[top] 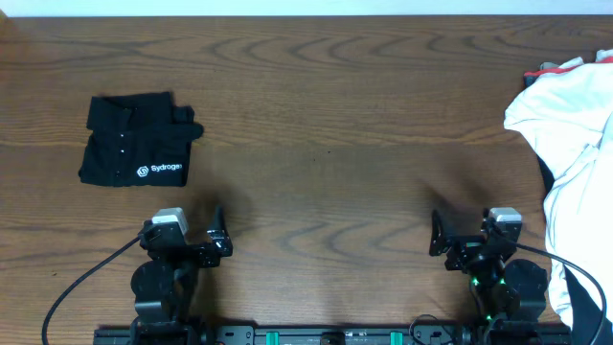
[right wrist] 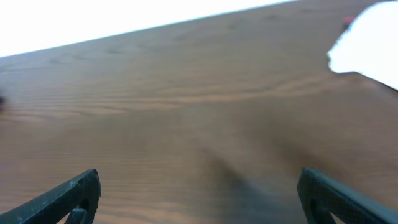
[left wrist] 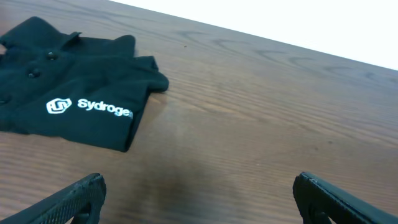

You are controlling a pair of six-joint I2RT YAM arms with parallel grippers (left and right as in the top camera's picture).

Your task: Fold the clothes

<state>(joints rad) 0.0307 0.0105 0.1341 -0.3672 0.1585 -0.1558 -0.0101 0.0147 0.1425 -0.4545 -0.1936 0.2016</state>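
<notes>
The clothes (top: 573,144) are a crumpled white heap at the table's right edge, with a bit of red fabric (top: 544,69) at its far end. In the right wrist view the heap (right wrist: 367,40) shows at the upper right. My left gripper (top: 215,238) is near the front edge at the left, open and empty; its view shows the left gripper (left wrist: 199,194) with jaws wide over bare wood. Over at the front right, my right gripper (top: 438,235) is also open and holds nothing. The right gripper (right wrist: 199,190) stands well short of the heap.
A folded black shirt (top: 134,153) with white "Sydrogen" lettering lies at the back left, and the same black shirt (left wrist: 68,93) shows in the left wrist view. The wooden table (top: 326,144) spans the whole view. Cables trail from both grippers to the front edge.
</notes>
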